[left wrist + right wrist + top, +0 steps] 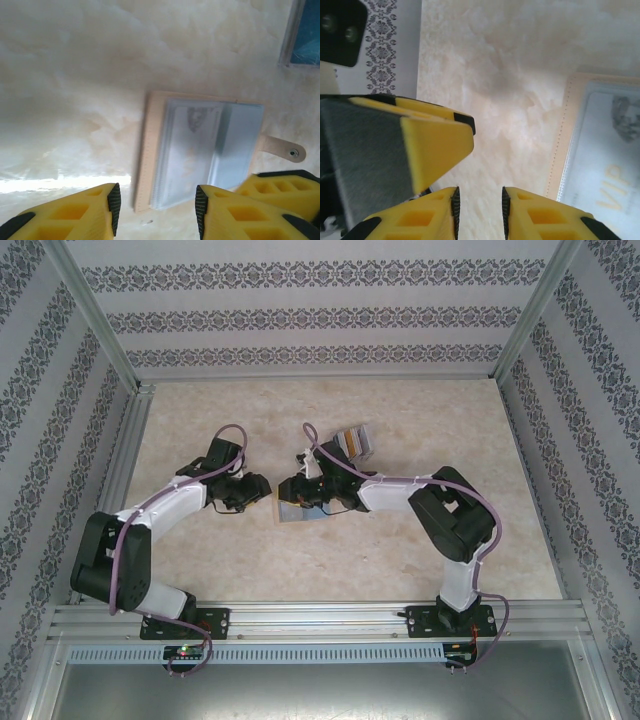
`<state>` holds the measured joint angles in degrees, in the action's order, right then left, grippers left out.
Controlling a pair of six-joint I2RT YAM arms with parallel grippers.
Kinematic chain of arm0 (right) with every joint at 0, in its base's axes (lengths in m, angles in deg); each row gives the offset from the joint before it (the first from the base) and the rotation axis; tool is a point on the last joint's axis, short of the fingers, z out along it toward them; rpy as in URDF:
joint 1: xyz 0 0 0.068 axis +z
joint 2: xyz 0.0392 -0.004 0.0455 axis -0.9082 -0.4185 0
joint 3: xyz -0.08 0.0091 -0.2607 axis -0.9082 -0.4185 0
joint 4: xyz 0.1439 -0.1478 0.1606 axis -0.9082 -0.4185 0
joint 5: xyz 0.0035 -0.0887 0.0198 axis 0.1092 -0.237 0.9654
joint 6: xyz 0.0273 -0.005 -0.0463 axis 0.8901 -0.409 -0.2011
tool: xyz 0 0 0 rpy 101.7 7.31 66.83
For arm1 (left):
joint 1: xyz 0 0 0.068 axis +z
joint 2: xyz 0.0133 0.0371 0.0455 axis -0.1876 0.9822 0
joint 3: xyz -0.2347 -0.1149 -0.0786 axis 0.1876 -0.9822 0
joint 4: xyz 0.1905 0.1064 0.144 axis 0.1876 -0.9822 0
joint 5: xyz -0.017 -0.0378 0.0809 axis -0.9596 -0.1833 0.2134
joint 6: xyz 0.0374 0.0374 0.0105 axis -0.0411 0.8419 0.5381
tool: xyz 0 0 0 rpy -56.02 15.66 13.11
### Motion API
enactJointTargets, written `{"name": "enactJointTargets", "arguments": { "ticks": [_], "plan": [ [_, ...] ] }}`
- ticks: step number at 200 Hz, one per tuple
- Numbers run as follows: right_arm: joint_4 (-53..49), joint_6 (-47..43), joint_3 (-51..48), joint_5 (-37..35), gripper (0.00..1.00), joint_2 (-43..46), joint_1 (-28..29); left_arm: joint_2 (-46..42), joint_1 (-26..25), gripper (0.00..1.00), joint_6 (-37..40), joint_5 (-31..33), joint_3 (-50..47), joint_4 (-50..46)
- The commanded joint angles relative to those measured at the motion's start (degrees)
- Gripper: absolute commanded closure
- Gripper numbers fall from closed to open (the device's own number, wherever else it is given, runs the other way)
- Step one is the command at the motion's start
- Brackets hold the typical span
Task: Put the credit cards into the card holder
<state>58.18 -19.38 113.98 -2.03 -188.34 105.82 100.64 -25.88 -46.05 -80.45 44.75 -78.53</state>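
Observation:
The tan card holder [150,150] lies open and flat on the table, grey-blue inside up, its snap tab [282,149] out to the right. A grey card [187,150] marked VIP [612,185] sits in its clear sleeve. My left gripper [156,205] hovers open just before the holder's near edge, nothing between its fingers. My right gripper [478,210] is open over bare table left of the card holder [560,145], empty. From above, the left gripper [258,490] and right gripper [288,492] nearly meet over the card holder [300,512]. More credit cards [352,442] rest behind.
A clear tray [360,435] at mid-back holds the remaining cards; its edge with a blue card [305,30] shows in the left wrist view. The left gripper's yellow finger [432,145] crowds close beside my right gripper. Patterned walls and metal posts enclose the marble-look table [450,420].

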Motion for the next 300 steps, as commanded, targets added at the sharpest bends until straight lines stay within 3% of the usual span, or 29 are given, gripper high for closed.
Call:
{"name": "enactJointTargets", "arguments": {
  "ticks": [1,92,140,230,300],
  "plan": [
    [-3.2,-4.6,1.1,-0.3,0.68,5.3,-2.1,-1.1,0.8,0.54,2.3,0.1,-0.4,-2.0],
    [-30.8,-23.8,4.7,-13.7,0.66,17.7,-13.2,8.8,0.8,0.53,1.6,-7.2,7.5,7.3],
    [-35.4,-27.9,7.1,-15.5,0.64,19.4,-21.1,14.3,-0.7,0.53,0.9,-8.0,14.0,8.7],
    [-35.9,-28.2,12.3,-11.8,0.61,12.8,-28.1,24.9,-6.1,0.53,-0.5,-9.2,25.0,10.2],
    [-40.8,-31.0,21.2,-16.7,0.6,3.6,-29.7,32.1,-8.5,0.52,-1.4,-10.6,32.8,9.9]
  ]
}}
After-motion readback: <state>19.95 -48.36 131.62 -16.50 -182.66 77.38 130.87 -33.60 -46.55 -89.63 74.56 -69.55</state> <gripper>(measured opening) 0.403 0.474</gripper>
